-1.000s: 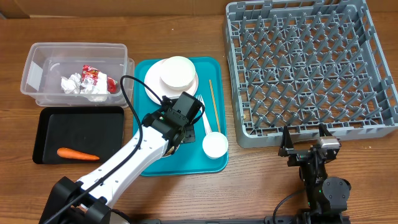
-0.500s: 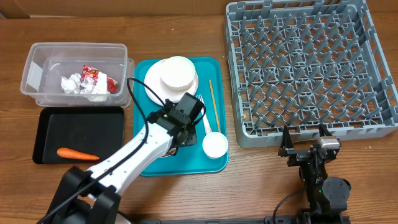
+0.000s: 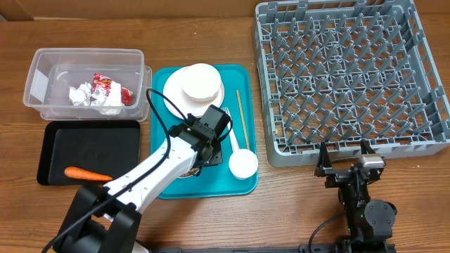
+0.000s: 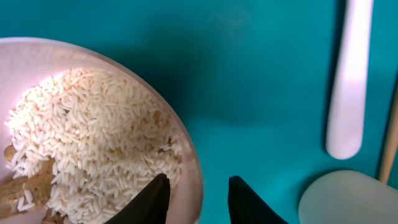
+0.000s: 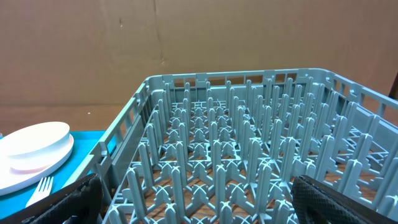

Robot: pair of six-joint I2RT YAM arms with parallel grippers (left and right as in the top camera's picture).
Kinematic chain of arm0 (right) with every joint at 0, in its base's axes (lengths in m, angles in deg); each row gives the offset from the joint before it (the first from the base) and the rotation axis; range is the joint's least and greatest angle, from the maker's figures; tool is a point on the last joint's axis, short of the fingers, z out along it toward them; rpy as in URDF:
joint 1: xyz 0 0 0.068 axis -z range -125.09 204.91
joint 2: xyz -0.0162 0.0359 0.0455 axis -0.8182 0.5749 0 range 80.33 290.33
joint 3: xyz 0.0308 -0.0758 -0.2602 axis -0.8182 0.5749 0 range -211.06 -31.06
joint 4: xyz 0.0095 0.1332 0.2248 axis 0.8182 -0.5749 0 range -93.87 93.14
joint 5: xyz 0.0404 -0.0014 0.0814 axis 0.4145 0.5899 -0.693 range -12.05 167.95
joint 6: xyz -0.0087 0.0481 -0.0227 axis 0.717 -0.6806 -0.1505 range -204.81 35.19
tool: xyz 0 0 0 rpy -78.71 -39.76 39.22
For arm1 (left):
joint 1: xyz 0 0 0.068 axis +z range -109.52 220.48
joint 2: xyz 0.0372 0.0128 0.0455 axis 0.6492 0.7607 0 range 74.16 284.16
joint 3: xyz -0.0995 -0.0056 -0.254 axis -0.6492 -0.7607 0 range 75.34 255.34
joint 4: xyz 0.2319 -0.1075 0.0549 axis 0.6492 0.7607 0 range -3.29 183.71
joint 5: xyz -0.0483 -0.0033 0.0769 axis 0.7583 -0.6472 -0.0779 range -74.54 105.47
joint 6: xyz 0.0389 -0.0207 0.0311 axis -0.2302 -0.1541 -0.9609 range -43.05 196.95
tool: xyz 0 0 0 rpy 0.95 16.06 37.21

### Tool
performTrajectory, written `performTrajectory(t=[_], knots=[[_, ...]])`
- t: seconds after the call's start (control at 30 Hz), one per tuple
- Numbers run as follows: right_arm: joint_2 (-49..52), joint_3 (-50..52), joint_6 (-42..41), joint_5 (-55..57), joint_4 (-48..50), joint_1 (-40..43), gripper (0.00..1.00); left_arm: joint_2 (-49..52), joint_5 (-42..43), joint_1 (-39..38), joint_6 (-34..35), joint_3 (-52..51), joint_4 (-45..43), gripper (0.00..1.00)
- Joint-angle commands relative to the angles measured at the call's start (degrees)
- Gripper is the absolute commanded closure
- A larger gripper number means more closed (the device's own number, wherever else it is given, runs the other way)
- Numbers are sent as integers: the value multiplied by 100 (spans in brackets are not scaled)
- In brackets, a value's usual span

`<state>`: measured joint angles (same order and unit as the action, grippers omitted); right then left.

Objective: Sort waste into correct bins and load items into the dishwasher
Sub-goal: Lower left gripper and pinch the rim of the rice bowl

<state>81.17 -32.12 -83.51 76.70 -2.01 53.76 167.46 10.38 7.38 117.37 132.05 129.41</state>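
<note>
While the left gripper (image 4: 198, 186) has hardly budged over the teal plastic tray (image 4: 261, 74), the white arm behind it has swung in from the left across the last second, elbow tucking closer to the tray. Jaw spacing hasn't altered a bit. Check the wrist view: one black finger hangs inside the white round bowl (image 4: 189, 155), over the beige rice scraps (image 4: 93, 124), and the other hangs outside, with the rim running between them. Half-closed, then, but a sliver of teal shows beside the outer finger, so I can't tell whether it's truly pinching that rim or only straddling it. The bowl sits where it was, toward the tray's near-left part, mostly hidden under the arm from overhead.

What does it mean? By my read, the arm is settling its pose for the pick-up and isn't carrying yet. That rice looks like the last waste unsorted. The small orange carrot (image 3: 88, 173) lies in the shallow black rectangular tray (image 3: 84, 144). The crumpled white napkin (image 3: 81, 93) and red printed snack wrapper (image 3: 109, 88) are in the clear rectangular plastic tub (image 3: 42, 77).

The right gripper (image 3: 344, 165) is spread wide and empty, parked unmoved before the large grey plastic dish rack (image 3: 351, 77). No dish is in the rack yet. The white round plate (image 3: 172, 98), small white cup (image 3: 242, 164), white plastic fork (image 3: 230, 130) and thin wooden chopstick (image 3: 241, 116) wait on the tray.
</note>
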Motion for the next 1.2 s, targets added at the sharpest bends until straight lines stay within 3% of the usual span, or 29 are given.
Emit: performTrajectory(t=[0.0, 0.67, 1.17], knots=[[-68, 61, 4, -11, 44, 26, 0, 155, 203, 179, 68, 46, -31, 69], [-68, 61, 4, -11, 44, 26, 0, 195, 343, 308, -15, 46, -229, 69], [-68, 61, 4, -11, 44, 26, 0, 195, 345, 319, -15, 46, -236, 78]])
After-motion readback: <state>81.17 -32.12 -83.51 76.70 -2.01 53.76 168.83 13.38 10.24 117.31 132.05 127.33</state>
